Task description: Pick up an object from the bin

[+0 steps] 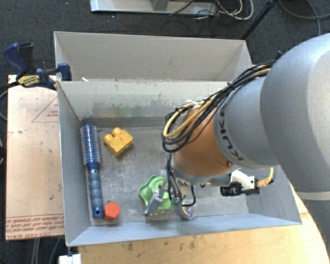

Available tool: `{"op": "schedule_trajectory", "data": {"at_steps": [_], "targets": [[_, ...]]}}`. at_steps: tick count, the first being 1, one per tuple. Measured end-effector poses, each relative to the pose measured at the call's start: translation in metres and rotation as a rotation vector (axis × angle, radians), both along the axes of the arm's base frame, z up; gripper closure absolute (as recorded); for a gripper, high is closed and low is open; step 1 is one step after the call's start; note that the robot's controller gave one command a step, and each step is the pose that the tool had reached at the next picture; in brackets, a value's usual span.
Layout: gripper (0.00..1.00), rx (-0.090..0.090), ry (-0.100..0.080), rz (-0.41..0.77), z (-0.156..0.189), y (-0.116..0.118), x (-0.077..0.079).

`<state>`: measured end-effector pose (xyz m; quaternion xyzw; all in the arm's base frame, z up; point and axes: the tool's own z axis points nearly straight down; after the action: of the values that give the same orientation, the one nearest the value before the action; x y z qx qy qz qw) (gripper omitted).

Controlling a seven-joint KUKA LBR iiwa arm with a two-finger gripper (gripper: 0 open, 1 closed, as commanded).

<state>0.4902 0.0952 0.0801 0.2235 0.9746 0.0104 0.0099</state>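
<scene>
— Has it picked anything yet?
— Nothing lifted. The end effector [170,205] sits low at the crumpled green plastic thing [152,191] by the grey metal bin's [71,164] front wall. Open or closed, I can't tell.

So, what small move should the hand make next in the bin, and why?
Probably a short, straight lift, to see whether the green crumpled thing comes along. The hand is down on it, close to the bin's near wall, so a sideways move could scrape that wall. Whether it grips cannot be told here.
</scene>
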Motion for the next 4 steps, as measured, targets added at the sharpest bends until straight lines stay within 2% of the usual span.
{"op": "schedule_trajectory", "data": {"at_steps": [1,2,4], "targets": [[1.00,0.000,0.000,-0.001,0.000,0.000,0.000],[1.00,-0.014,0.020,0.002,0.038,0.001,0.001],[1.00,-0.015,0.021,0.008,0.093,0.002,0.003]]}}
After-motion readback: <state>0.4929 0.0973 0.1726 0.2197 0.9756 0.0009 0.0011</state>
